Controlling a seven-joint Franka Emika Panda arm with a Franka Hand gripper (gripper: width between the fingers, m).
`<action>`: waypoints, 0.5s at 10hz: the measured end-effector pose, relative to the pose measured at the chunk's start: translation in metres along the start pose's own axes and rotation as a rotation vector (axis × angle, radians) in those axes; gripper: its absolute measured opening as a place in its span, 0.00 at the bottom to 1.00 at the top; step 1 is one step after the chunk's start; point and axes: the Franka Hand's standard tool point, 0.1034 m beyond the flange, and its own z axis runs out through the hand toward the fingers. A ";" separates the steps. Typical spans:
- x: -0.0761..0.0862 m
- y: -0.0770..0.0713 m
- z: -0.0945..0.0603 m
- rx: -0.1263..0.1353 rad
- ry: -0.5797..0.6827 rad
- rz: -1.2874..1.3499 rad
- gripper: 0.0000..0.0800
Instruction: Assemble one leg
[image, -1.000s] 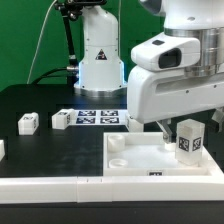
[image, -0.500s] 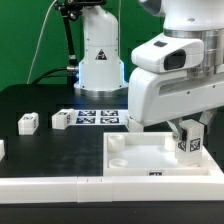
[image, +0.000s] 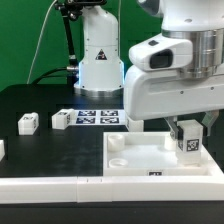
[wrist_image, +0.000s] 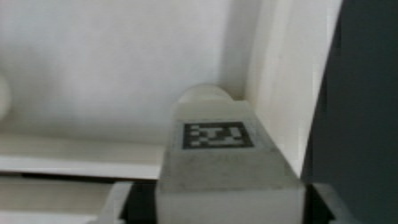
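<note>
We work with the tool (image: 187, 131) clenched on the leg (image: 187, 145): the 2 fingers (image: 173, 132) flank the block on opposite faces, and in the wrist view the leg fills the space between them, its square marker facing the camera. We judge the grasp to sit on the upper part of the block, with the lower part free below the fingers.

To do this step well, we advise the following:
1. Hold the leg upright. Any tilt at the tip will likely jam it at the mouth of the hole.
2. Centre the leg over the target hole before lowering. Correct sideways first, then descend.
3. Lower slowly and keep the grip firm, because a smooth white block can slip or twist between flat pads.
4. Release only when the leg is seated and stands unaided.

The leg stands at the white panel (image: 140, 160), toward the exterior view's right. We cannot tell whether its foot touches the panel surface or hangs just above it. A corner hole (image: 119, 158) shows at the panel's opposite side, well apart from the leg.

Farther out on the bench (image: 40, 150), 2 loose legs (image: 28, 122) (image: 61, 119) lie near each other, beside the marker board (image: 98, 117).
</note>
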 end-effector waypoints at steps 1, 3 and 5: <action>0.000 0.000 0.000 -0.002 0.001 0.109 0.36; 0.000 0.000 0.001 -0.010 0.008 0.370 0.36; 0.000 0.000 0.001 -0.011 0.030 0.686 0.37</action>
